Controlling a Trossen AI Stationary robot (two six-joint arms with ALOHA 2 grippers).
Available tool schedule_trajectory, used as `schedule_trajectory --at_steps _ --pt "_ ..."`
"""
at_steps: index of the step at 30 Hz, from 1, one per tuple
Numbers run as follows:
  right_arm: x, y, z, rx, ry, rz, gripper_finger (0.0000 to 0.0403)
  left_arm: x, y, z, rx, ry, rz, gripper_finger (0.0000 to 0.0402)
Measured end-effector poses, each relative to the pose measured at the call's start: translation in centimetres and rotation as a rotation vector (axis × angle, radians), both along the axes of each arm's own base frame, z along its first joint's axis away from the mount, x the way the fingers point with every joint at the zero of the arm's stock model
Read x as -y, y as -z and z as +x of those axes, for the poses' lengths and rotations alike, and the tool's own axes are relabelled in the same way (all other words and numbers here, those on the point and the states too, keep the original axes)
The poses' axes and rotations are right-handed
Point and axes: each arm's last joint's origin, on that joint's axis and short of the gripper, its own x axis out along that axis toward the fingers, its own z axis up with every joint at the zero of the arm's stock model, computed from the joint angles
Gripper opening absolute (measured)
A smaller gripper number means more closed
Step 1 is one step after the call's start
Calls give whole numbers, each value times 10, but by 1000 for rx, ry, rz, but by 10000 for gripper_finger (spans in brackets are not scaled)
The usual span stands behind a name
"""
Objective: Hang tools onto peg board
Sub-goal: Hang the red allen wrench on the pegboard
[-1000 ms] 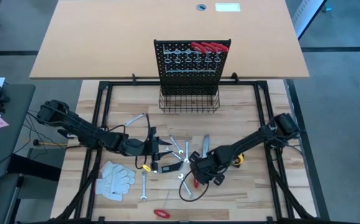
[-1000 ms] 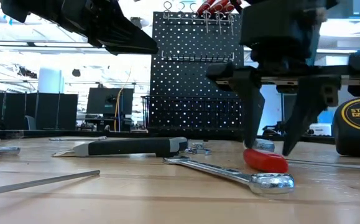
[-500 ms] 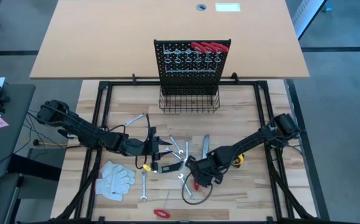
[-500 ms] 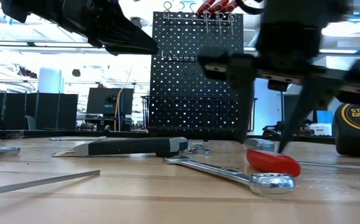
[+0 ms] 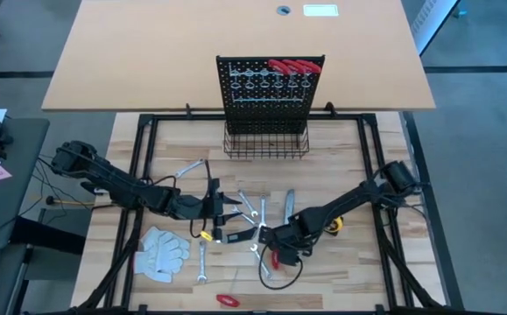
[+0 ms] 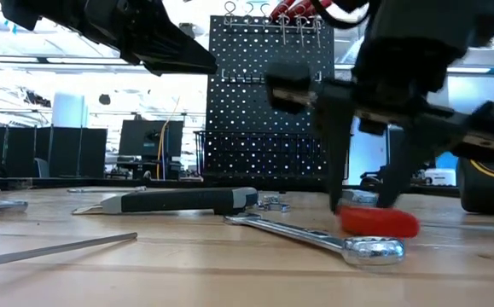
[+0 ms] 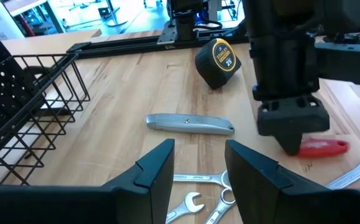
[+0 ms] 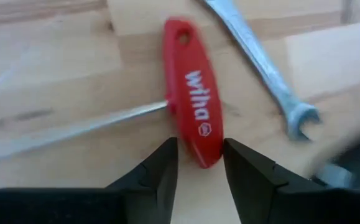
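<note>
A red-handled tool [image 8: 192, 93] with a thin metal shaft [image 8: 74, 130] lies flat on the wooden table, right of centre. My right gripper [image 8: 199, 144] points steeply down over it, open, with one finger on each side of the handle's near end. My left gripper [image 7: 198, 174] hovers open left of centre with nothing between its fingers. The peg board [image 5: 271, 87] stands upright at the table's far edge. Red-handled tools [image 5: 295, 66] and silver hooks [image 5: 266, 85] hang on it, and a wire basket [image 5: 266, 144] runs along its base. My right gripper comes from above, its fingers [image 8: 167, 168] across the red handle at one end [image 8: 203, 158]. The handle lies flat on the table. I cannot tell whether the fingers touch it.
Loose on the table are a long silver wrench [image 6: 315, 234], a grey utility knife [image 7: 189, 124], a yellow-black tape measure [image 7: 218, 61], a black-handled tool [image 6: 170, 200] and more wrenches [image 5: 253, 210]. White gloves [image 5: 161, 249] lie near left. A small red item [image 5: 227, 299] lies at the near edge.
My right gripper has rolled about its own axis above the red handle, staying low over it. The handle still lies on the table.
</note>
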Motion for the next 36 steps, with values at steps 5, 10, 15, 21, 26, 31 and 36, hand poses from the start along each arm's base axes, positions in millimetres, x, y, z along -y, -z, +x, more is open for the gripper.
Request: schedule_trajectory --at_steps 5,10,15,21,26,31,36 --pt "-1 3 2 -26 71 62 134 0 0 0 -2 0 1 138" --pt "0 4 1 -95 314 153 134 0 0 0 -3 0 1 138" --pt "3 5 -1 -200 636 253 130 0 0 0 -4 0 1 138" --pt "8 -2 -16 -326 858 232 99 0 0 0 -1 -2 -3 138" --pt "2 -25 -29 -312 759 209 95 0 0 0 -1 -2 -4 138" --pt "-3 -38 -22 -162 556 240 128 0 0 0 1 -2 -4 138" --pt "-11 -36 -4 -54 380 240 206 -2 0 1 6 -11 -8 138"
